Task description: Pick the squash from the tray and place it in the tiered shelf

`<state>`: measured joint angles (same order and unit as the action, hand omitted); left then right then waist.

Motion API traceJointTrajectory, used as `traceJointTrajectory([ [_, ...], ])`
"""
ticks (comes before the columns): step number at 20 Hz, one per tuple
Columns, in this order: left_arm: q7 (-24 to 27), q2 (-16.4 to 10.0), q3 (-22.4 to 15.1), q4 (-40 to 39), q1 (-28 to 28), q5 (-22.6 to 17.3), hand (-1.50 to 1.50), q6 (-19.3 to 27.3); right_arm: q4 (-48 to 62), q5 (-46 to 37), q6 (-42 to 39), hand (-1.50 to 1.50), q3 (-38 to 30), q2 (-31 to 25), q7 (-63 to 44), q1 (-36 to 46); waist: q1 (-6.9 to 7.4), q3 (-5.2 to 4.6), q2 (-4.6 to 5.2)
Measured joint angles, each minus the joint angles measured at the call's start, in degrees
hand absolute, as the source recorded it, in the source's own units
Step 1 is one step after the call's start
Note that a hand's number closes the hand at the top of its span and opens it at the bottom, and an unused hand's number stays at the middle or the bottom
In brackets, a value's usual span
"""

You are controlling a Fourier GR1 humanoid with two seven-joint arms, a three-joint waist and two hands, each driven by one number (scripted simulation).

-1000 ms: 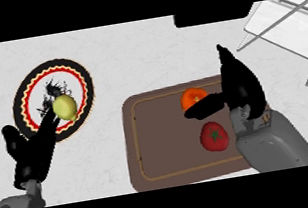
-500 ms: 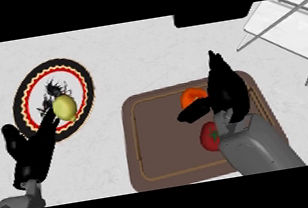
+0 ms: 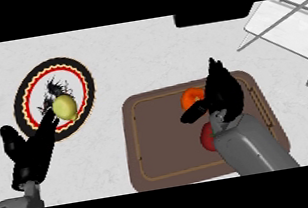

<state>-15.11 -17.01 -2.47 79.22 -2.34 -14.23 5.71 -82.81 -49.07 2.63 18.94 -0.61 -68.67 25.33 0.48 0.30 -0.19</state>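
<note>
A: How does the right robot hand (image 3: 223, 96) stand?

B: It is over the tray (image 3: 155, 141), toward the far right part. The fingers are straight and point away from the robot, and the thumb (image 3: 192, 115) sticks out to the left. It is open and holds nothing that I can see.

A: And the squash (image 3: 190, 96)?

B: It is orange and lies on the tray, just left of the robot hand, in the angle between the thumb and the fingers. The robot hand hides its right side. I cannot tell whether they touch.

A: Anything else on the tray?

B: A red fruit (image 3: 207, 140) nearer the robot, half hidden under the grey forearm (image 3: 252, 148).

A: The left robot hand (image 3: 30, 153)?

B: It rests at the lower left, open, fingers up. Its fingertips overlap the near rim of a plate (image 3: 32, 92) with a yellow fruit (image 3: 65, 106) on it.

A: Where is the shelf (image 3: 291, 28)?

B: At the far right of the bench (image 3: 135, 58), white with a grey frame, well apart from the squash. A black thing (image 3: 214, 14) shows at the far edge, left of the shelf.
</note>
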Motion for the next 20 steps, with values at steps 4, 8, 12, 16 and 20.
traceJointTrajectory([
  [4,0.39,0.11,0.33,0.47,0.64,0.08,0.0,-0.54,2.15,-1.16,0.08,-1.5,-1.27,-0.1,1.01,-0.23,-0.08,0.01,-0.01],
  [8,0.05,0.26,0.84,-0.27,0.07,0.03,0.0,-1.32,3.4,-2.28,1.46,-1.5,-0.49,0.02,1.76,-1.16,-0.16,0.05,-0.03],
  [12,0.43,1.38,0.93,-1.53,-0.97,1.05,0.0,-0.61,5.86,-2.45,3.48,-1.5,-1.15,0.15,3.35,-0.97,-0.19,0.16,-0.08],
  [16,0.24,1.33,1.55,-1.72,-1.1,1.11,0.0,-1.48,9.79,-1.97,5.65,-1.5,-2.11,0.25,4.97,0.59,-0.06,0.14,-0.08],
  [20,0.4,1.93,1.39,-0.83,-0.49,1.93,0.0,-1.39,14.23,1.51,6.36,1.5,-1.62,0.46,7.16,2.23,0.18,0.08,-0.23],
])
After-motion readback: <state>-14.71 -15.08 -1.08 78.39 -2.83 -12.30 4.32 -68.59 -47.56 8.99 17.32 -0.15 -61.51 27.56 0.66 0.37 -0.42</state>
